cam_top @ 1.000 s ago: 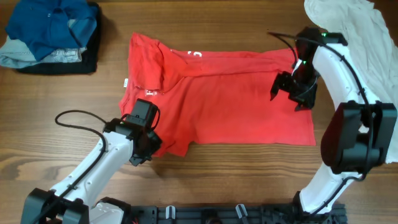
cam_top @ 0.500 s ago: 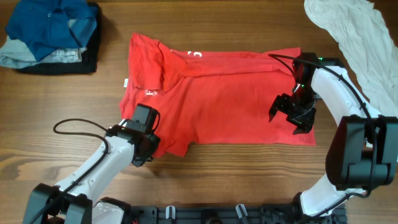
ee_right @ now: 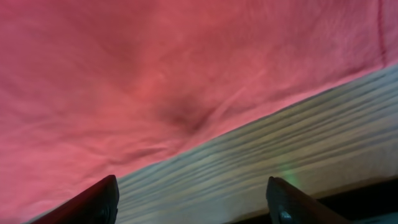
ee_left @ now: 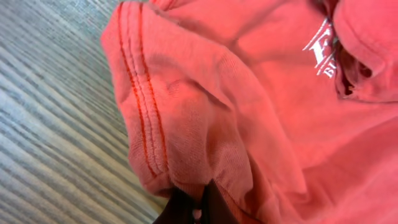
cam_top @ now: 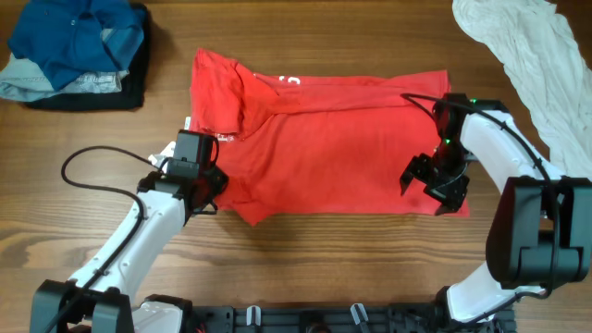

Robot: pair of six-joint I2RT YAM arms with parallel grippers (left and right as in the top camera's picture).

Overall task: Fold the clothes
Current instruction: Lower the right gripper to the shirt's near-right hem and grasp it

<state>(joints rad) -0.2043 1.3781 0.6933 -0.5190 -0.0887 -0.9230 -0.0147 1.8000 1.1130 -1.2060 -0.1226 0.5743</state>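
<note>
A red T-shirt (cam_top: 333, 148) lies spread across the middle of the wooden table. My left gripper (cam_top: 202, 185) is shut on the shirt's sleeve hem (ee_left: 186, 143) at the near left and holds it lifted toward the shirt's body. White lettering (ee_left: 323, 46) shows near the collar. My right gripper (cam_top: 433, 185) is open and empty, hovering over the shirt's near right corner (ee_right: 155, 81), above the hem edge and bare wood.
A pile of blue and dark clothes (cam_top: 79, 51) sits at the far left corner. A cream cloth (cam_top: 527, 55) lies crumpled at the far right. The table's front edge runs below both arms.
My left gripper has pulled the sleeve up and inward from the near edge. My right gripper has moved from the shirt's far right toward its near right corner.
</note>
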